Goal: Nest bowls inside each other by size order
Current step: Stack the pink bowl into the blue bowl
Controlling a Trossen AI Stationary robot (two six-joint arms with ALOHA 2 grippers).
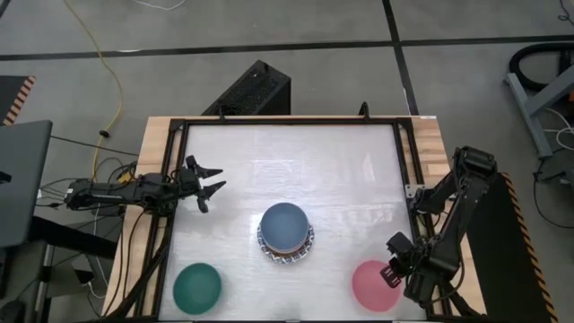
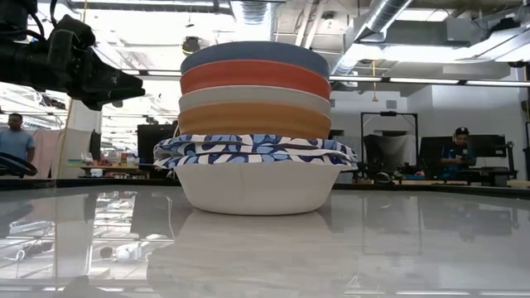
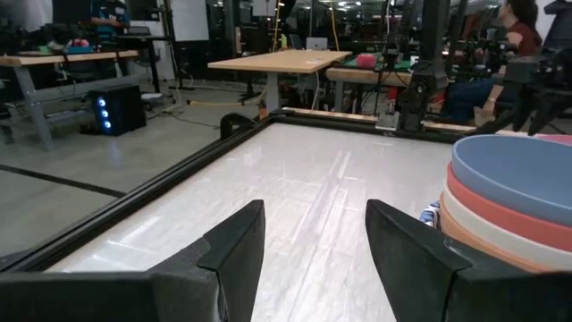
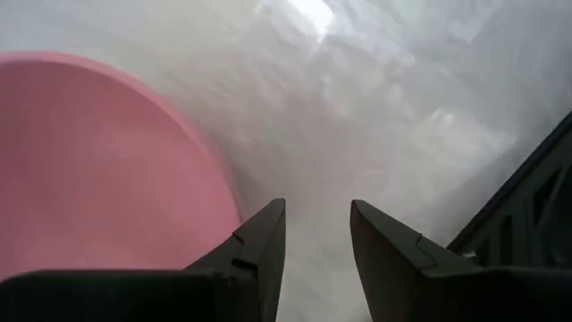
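Nesting is mostly done, judging by the layout: one stack [image 1: 286,235] sits mid-table near the front, and two bowls are left loose.

Stack in the low view, bottom up: white bowl [image 2: 248,189] as base, blue-and-white patterned bowls [image 2: 252,150] in it (at least two rims show, can't count exactly), then orange [image 2: 254,121], cream [image 2: 254,98], red [image 2: 255,78], slate-blue [image 2: 255,55] on top. Each sits inside the one under it, stack upright. From above only the slate-blue top and a patterned rim show.

Still out: green bowl [image 1: 197,287] at front left, pink bowl [image 1: 375,285] at front right, both empty and well apart from the stack. These two look like the remaining work.

Left gripper [image 1: 213,180] hangs over the left side of the table, jaws open, holding nothing, pointed toward the stack but apart from it. Stack edge shows in the left wrist view [image 3: 514,201].

Right gripper [image 4: 315,237] is low at the pink bowl's right rim, jaws open, nothing clamped. Pink bowl [image 4: 98,170] lies just beside one finger; can't tell if it touches. Likely going for pink next.
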